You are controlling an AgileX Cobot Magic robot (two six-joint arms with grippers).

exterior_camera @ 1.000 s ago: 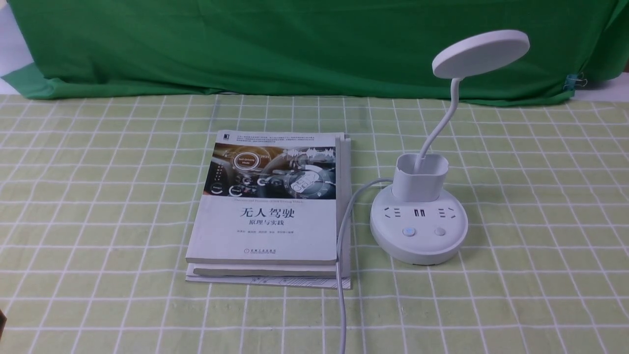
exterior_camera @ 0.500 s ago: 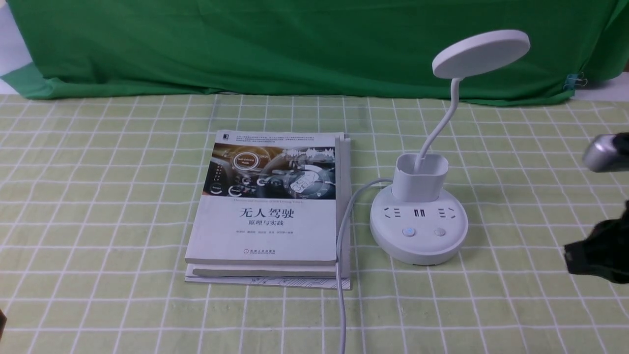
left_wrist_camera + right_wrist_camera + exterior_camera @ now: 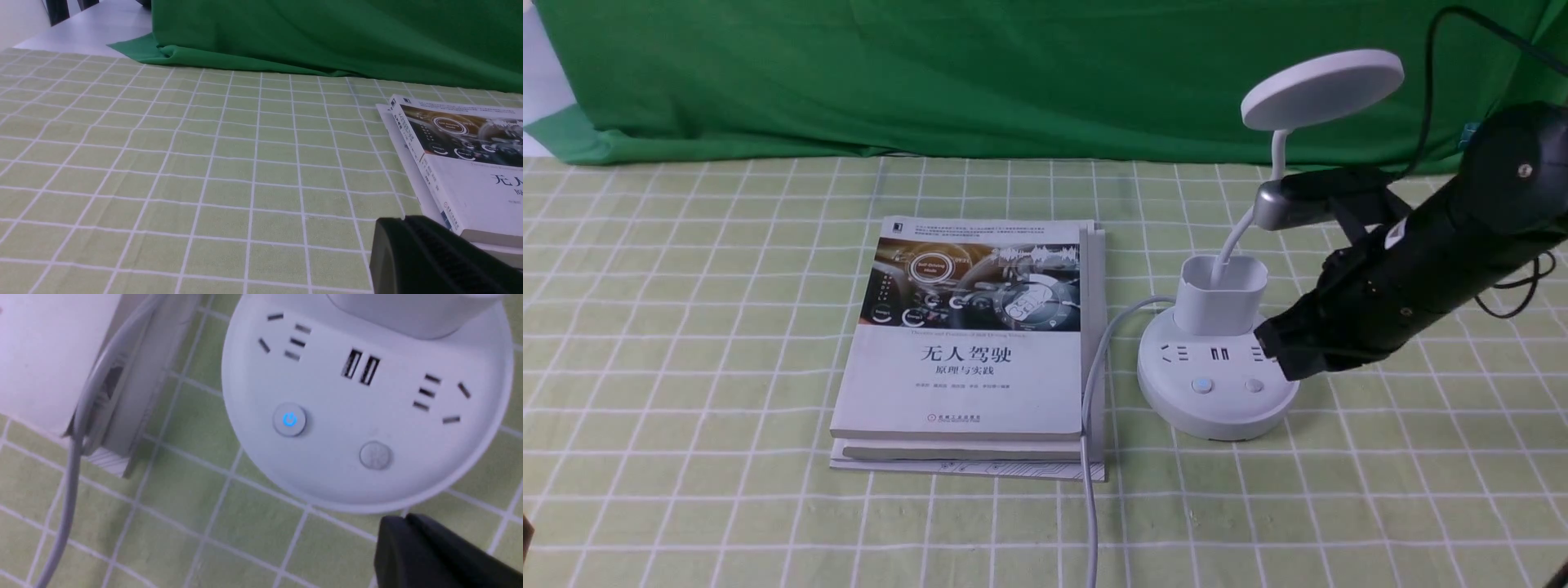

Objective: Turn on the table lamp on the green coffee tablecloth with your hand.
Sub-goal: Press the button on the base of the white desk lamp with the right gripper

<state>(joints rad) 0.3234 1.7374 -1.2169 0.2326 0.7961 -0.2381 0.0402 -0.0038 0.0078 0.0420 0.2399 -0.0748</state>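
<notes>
Closed and empty, the right claw (image 3: 1278,353) hovers beside the lamp (image 3: 1219,376) (its power button (image 3: 289,419) marked in blue) near stacked books (image 3: 968,343).

1 right arm, black, reaching in above the counter's right side; 1 right gripper (image 3: 1278,351), fingers closed, angled down and leftward.

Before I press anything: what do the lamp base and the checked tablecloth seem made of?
White round lamp base: probably hard plastic, satin; soft sheen, moulded sockets.

Pale green, white-checked tablecloth: likely woven fabric, matt; its grid lines waver slightly, though a coated cloth is possible.
</notes>
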